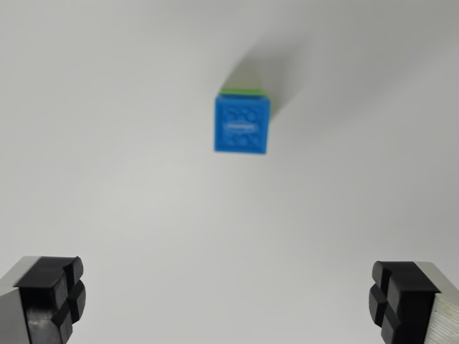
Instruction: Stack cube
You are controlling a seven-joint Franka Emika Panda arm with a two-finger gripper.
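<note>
Jaws wide, empty; green cube (pixel 244 89) mostly hidden under blue cube (pixel 242 124).

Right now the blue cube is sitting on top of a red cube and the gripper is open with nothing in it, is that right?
Not quite: the cube under the blue cube is green, not red; the wrist view shows its green edge just behind the blue one. The rest holds: the gripper is open and empty.
</note>
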